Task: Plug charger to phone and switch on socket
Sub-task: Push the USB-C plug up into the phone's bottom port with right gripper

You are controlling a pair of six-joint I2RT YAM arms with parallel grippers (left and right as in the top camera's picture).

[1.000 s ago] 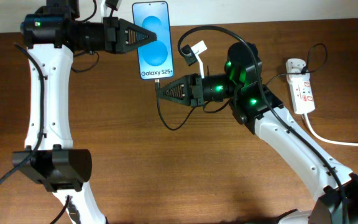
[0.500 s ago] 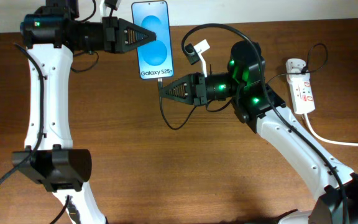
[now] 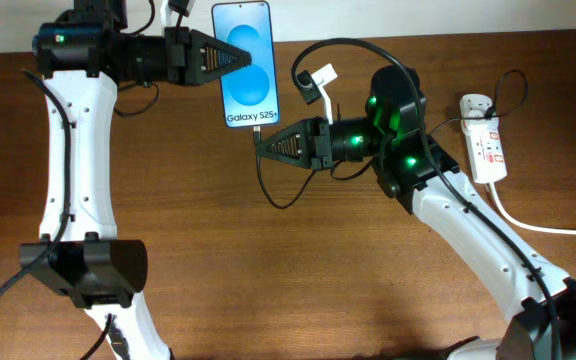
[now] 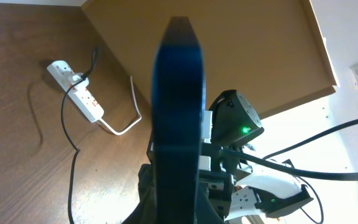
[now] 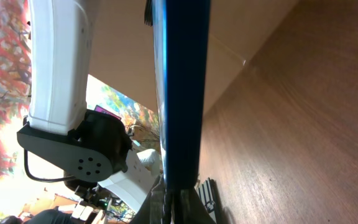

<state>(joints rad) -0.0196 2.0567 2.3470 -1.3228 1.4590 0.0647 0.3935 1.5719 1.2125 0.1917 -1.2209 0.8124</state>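
Observation:
The phone [image 3: 253, 85] is held above the table with its blue-and-white screen facing up, and my left gripper [image 3: 238, 61] is shut on its left edge. My right gripper [image 3: 260, 143] is shut on the charger's connector tip, right at the phone's bottom edge. The charger's black cable [image 3: 264, 190] loops down onto the table. The socket [image 3: 486, 150] lies at the far right with a white plug adapter [image 3: 475, 103] in it. Both wrist views show the phone edge-on [image 4: 179, 112] [image 5: 182, 93]. In the right wrist view the connector [image 5: 178, 198] meets its lower end.
A thick white cord [image 3: 543, 228] runs from the socket off the right edge. In the left wrist view the socket [image 4: 78, 92] and the black cable [image 4: 72, 149] lie on the brown table. A pale wall edges the table's back.
My right gripper has shifted slightly to the right with the connector, staying at the phone's bottom edge. The left arm and phone have not moved.

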